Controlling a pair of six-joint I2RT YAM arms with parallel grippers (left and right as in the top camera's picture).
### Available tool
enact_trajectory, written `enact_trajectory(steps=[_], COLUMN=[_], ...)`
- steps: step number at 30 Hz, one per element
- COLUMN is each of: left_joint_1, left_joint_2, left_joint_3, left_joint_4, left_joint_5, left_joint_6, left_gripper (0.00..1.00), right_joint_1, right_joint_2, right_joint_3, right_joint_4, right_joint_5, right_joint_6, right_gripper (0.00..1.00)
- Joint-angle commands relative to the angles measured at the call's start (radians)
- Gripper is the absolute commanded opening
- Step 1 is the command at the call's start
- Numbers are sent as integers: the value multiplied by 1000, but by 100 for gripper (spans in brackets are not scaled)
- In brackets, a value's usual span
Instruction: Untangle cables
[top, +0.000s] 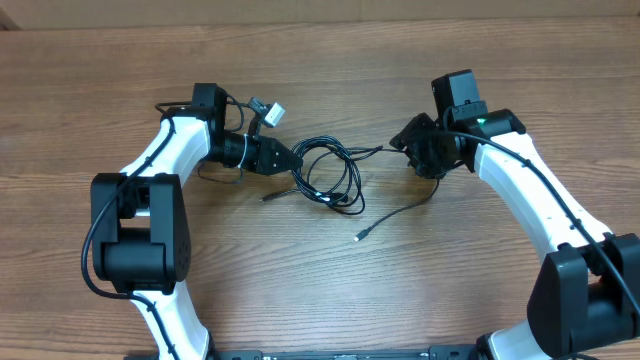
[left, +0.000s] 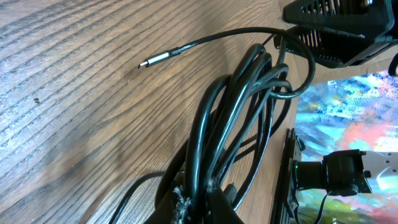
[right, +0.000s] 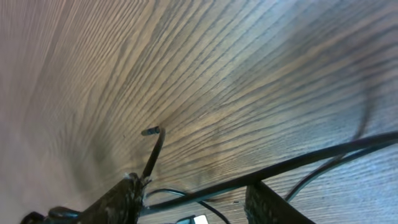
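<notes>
Jaws — left gripper (top: 296, 158) clamped on glossy black cables (left: 258, 74) | right gripper (top: 398, 143): cannot tell | loose loops, grained wood table (top: 300, 280)

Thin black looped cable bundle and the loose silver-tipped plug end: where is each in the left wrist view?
Thin black looped cable bundle (left: 217, 124): left wrist view, middle of the bunched strands.
Loose silver-tipped plug end (left: 155, 60): left wrist view, its metal tip.

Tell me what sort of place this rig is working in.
Likely a robotics lab bench: a plain wood-grain table, a white-and-black left arm and right arm reaching inward, and thin black cables between them.
</notes>
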Motion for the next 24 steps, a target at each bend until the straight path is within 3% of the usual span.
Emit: enact_trajectory(steps=[1, 9, 13, 24], left_joint_1=[-2, -2, -2, -2], left_joint_2=[6, 6, 6, 6], left_joint_3=[16, 16, 16, 16], left_joint_4=[1, 1, 1, 1], left_joint_5=[49, 49, 49, 49], left_joint_6=[23, 23, 23, 23], left_gripper=[7, 7, 7, 7], right_joint_1=[1, 32, 58, 80], right_joint_2=[12, 12, 12, 12], right_joint_3=[-6, -6, -6, -6], right_joint_4=[0, -11, 21, 120], right_joint_5=[26, 63, 41, -105], right_joint_6=[45, 55, 55, 28], right_gripper=[52, 47, 36, 36])
